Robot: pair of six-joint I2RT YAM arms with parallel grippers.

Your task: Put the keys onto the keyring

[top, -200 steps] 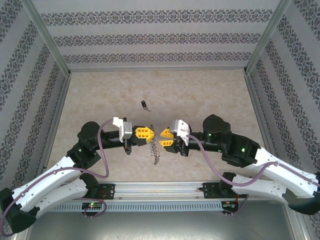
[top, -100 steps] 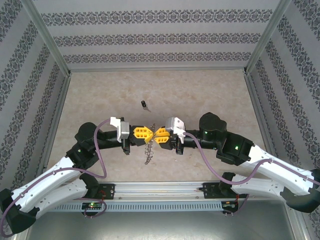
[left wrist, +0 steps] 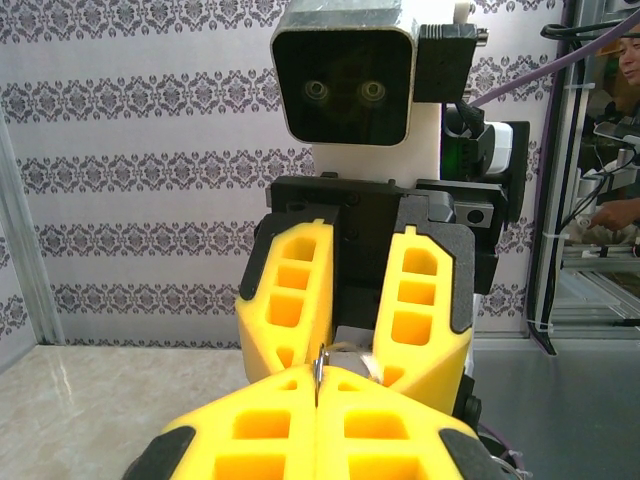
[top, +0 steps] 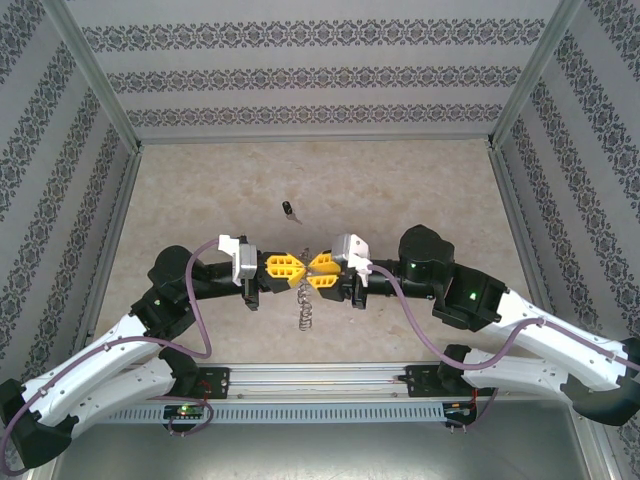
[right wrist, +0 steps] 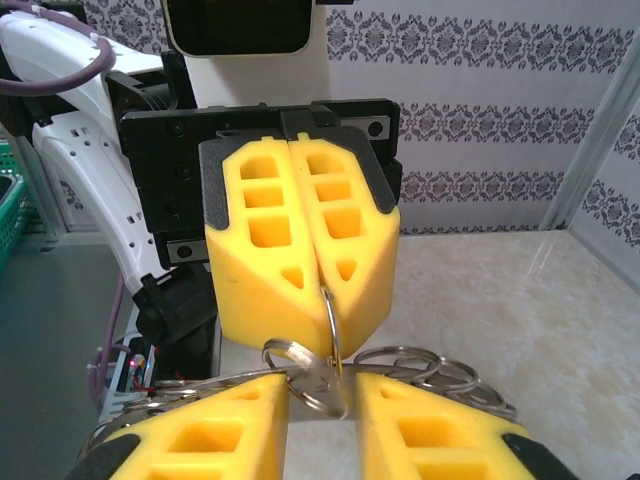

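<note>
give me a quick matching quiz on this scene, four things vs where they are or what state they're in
1 key
2 keyring
3 left end effector
4 right end effector

a fingers apart
b lying alone on the table
c shut on the keyring
d dangling under both end effectors

Pairs: 1-b, 2-d, 3-c, 4-a

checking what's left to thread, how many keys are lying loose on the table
1: the small black-headed key with a short metal blade lies on the beige tabletop, beyond the grey metal keyring. More could be hidden among its loops.
</note>
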